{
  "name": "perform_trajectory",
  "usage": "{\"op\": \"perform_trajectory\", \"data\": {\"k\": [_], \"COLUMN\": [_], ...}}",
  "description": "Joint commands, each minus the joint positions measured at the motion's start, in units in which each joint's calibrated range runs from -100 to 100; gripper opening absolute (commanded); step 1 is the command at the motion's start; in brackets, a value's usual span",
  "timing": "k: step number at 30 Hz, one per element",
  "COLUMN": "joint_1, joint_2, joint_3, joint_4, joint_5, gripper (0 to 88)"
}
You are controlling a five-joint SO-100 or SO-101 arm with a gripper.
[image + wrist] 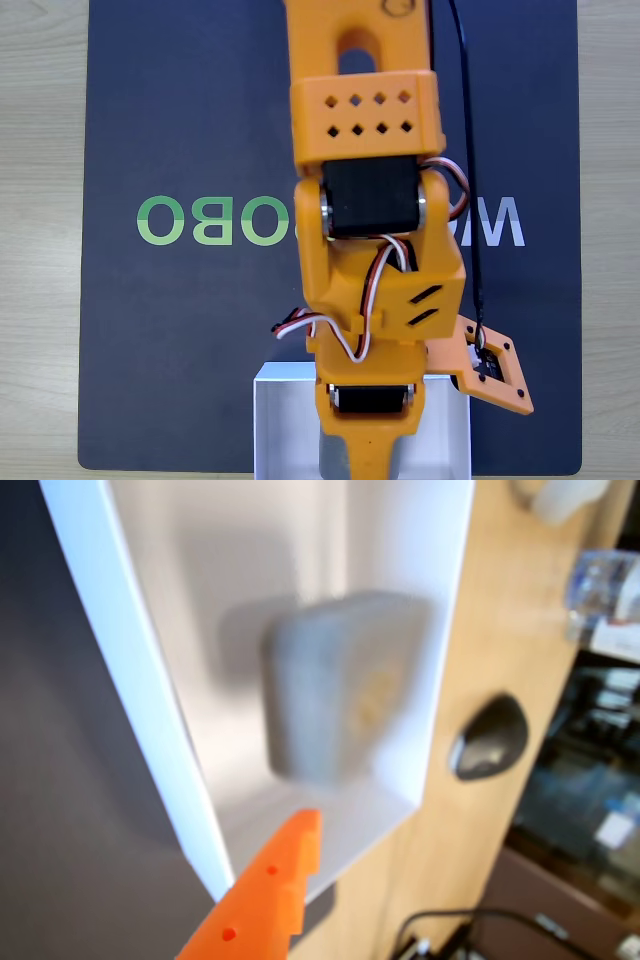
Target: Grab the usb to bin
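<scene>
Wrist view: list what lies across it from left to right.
Dark mat → bin left wall → usb inside the bin → wooden table → computer mouse → blurred clutter at the right edge.

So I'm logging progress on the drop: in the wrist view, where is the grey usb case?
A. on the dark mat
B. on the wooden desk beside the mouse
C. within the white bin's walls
C: the blurred usb appears framed by the bin walls.

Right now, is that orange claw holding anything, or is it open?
Gripper: open, holding nothing; the blurred grey usb is inside the white bin, apart from the orange finger.
</scene>
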Motion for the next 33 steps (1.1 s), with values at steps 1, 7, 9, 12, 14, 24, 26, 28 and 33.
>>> {"op": "perform_trajectory", "data": {"k": [1, 7, 9, 12, 14, 24, 26, 28, 33], "joint_1": [0.30, 0.30, 0.30, 0.30, 0.21, 0.04, 0.13, 0.13, -0.38], "joint_2": [-1.48, -1.48, -1.48, -1.48, -1.48, -1.56, -1.82, -3.68, -8.68], "joint_3": [-3.10, -3.10, -3.10, -3.10, -3.10, -3.10, -3.10, -3.10, -3.10], "joint_4": [-0.88, -0.88, -0.88, -0.88, -0.88, -0.01, 1.12, 3.92, 8.54], "joint_5": [0.18, 0.18, 0.18, 0.18, 0.18, -0.19, -0.35, -0.40, -0.40], "gripper": [51.5, 65.2, 68.3, 71.9, 73.6, 76.8, 76.7, 76.4, 60.0]}}
